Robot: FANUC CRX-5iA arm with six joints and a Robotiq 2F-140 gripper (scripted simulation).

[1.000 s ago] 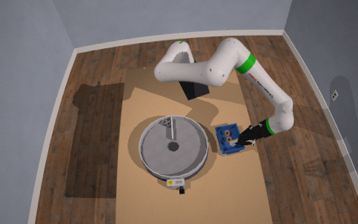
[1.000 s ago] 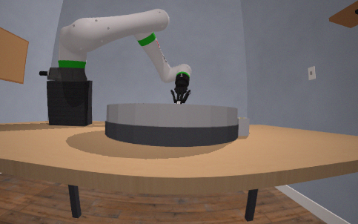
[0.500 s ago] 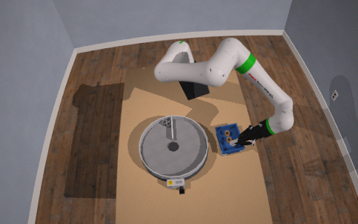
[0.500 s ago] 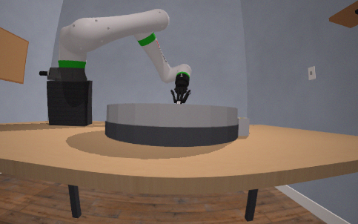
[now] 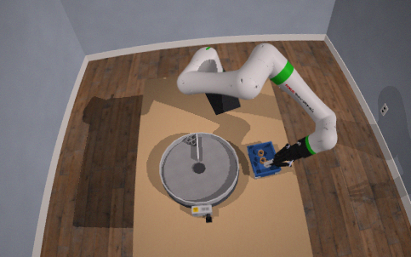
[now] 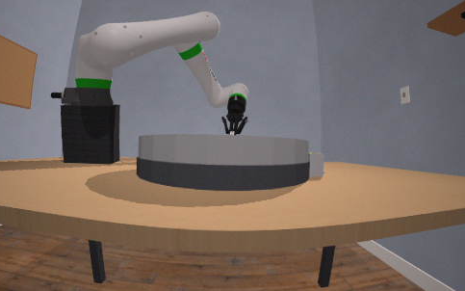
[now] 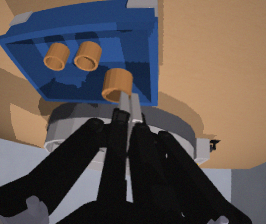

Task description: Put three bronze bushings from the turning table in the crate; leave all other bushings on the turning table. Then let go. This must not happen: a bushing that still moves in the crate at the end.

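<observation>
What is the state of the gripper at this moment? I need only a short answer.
Gripper: closed, holding one bronze bushing by its edge at the fingertips.

I see the blue crate (image 5: 267, 174) beside the round turning table (image 5: 164, 178). My jaws (image 5: 268, 163) are over the crate, and two bronze bushings (image 5: 261, 152) are visible inside besides the one I hold.
</observation>
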